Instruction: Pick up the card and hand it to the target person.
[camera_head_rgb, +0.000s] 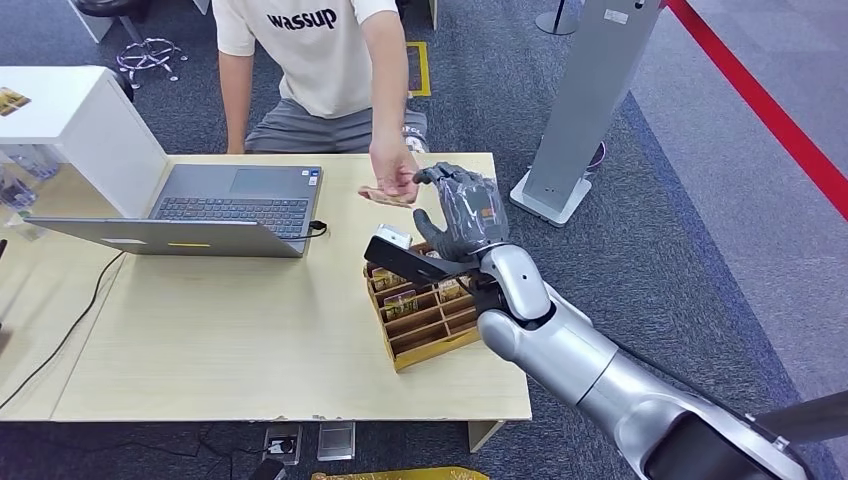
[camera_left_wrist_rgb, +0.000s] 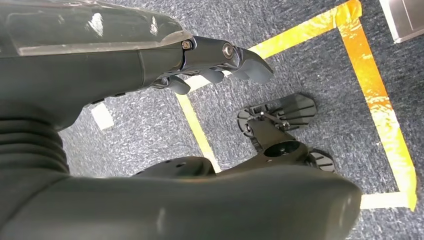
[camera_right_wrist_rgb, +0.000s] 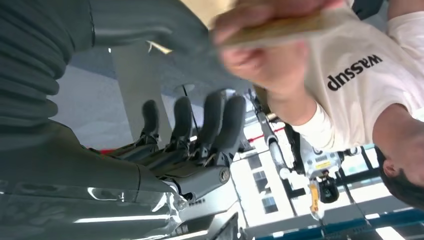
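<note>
A person in a white T-shirt (camera_head_rgb: 320, 50) sits across the table and reaches over it. The person's hand (camera_head_rgb: 392, 170) holds the tan card (camera_head_rgb: 385, 195) just above the far table edge. My right hand (camera_head_rgb: 465, 210) is raised right beside it, fingertips close to the card, with nothing in its grip. In the right wrist view the card (camera_right_wrist_rgb: 280, 27) is blurred in the person's hand (camera_right_wrist_rgb: 265, 57), and my fingers (camera_right_wrist_rgb: 200, 125) stand straight and apart. My left hand (camera_left_wrist_rgb: 215, 65) hangs over the carpet, holding nothing.
A wooden card box (camera_head_rgb: 425, 305) with compartments sits under my right forearm on the light wood table (camera_head_rgb: 250, 340). An open laptop (camera_head_rgb: 220, 205) stands to the left and a white cabinet (camera_head_rgb: 70, 120) at far left. A grey stand (camera_head_rgb: 585, 100) and red floor tape (camera_head_rgb: 770, 100) lie to the right.
</note>
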